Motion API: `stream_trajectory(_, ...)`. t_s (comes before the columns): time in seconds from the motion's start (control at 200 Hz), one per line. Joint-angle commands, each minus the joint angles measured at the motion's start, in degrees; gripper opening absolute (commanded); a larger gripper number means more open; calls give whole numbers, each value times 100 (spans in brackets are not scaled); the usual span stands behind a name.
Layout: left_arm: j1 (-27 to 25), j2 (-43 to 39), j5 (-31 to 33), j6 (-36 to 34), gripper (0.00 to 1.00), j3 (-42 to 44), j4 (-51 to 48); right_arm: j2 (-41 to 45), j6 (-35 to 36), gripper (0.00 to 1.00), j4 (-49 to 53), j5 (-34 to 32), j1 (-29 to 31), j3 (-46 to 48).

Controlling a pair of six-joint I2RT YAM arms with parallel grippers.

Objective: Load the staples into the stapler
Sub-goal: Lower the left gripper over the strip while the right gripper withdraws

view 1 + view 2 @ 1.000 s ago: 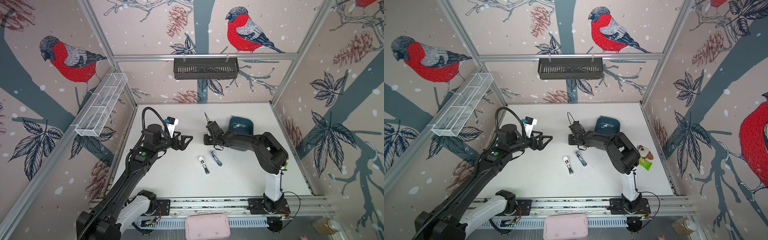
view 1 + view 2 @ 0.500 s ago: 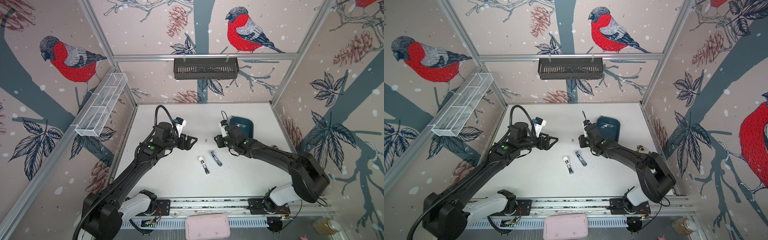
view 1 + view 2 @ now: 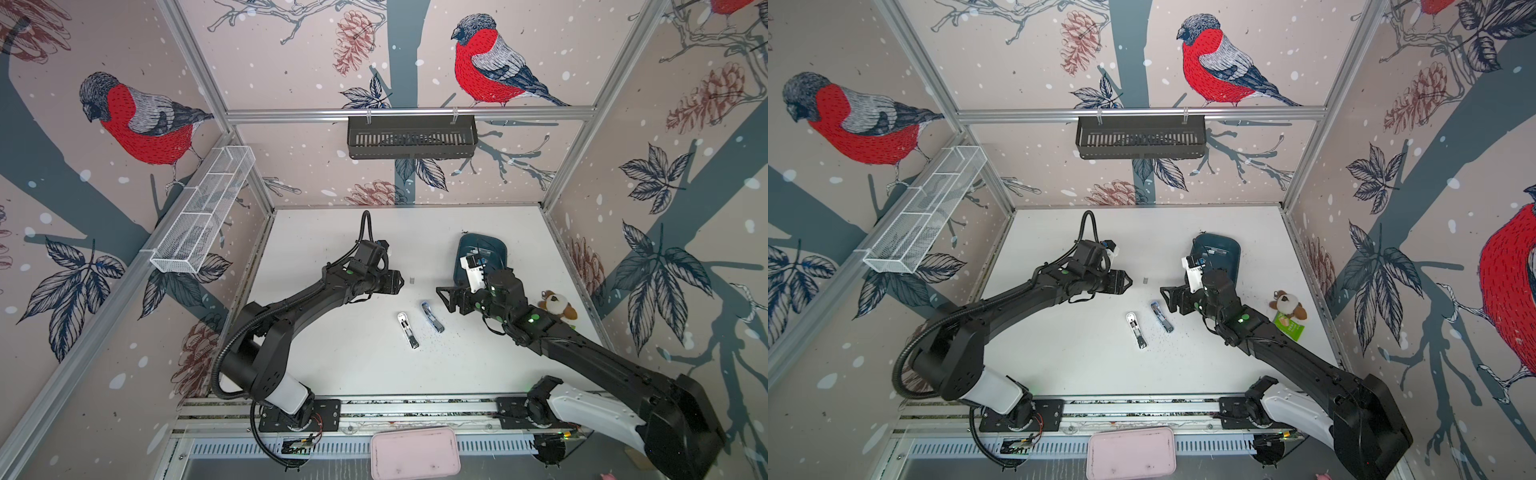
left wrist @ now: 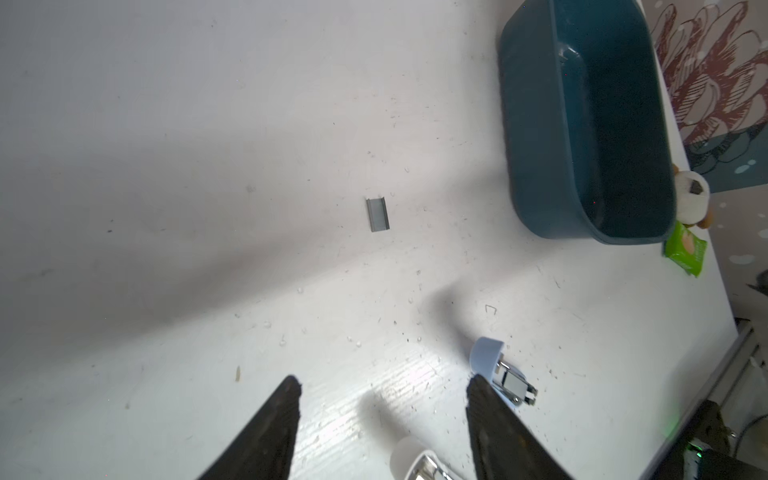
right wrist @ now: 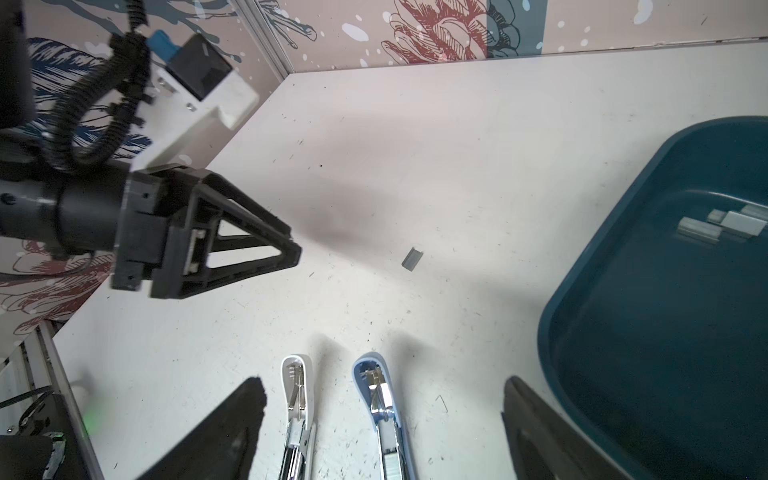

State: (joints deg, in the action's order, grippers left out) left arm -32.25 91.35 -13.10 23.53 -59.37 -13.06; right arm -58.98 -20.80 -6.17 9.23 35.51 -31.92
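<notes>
Staple strip (image 4: 377, 214) lies loose on surface (image 4: 166, 124), just ahead of left jaws, approx. centred, long axis prob. pointing away from them. Left jaws half-open, empty. Right jaws wide, empty, farther off.

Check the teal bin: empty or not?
Not empty: the teal bin holds a few grey staple strips on its floor, seen in the right wrist view.

Open table (image 3: 332, 232) surrounds the staple strip (image 3: 412, 280); staplers (image 3: 408, 330) and bin (image 3: 498, 249) lie apart.

Matt metal staples (image 4: 377, 214), glossy plastic tub (image 4: 536, 124)
</notes>
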Motion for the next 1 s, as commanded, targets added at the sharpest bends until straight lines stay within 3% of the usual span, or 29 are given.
stream_trajectory(0.0,-109,395,340,126,60,-294,162,113,49,99,-499,47,-11,133)
stream_trajectory(0.505,-429,1901,731,34,43,-1644,-423,411,26,100,-1971,-176,-19,1184)
stream_trajectory(0.996,-580,2595,1017,143,33,-2336,-847,640,12,99,-1931,-704,-26,1377)
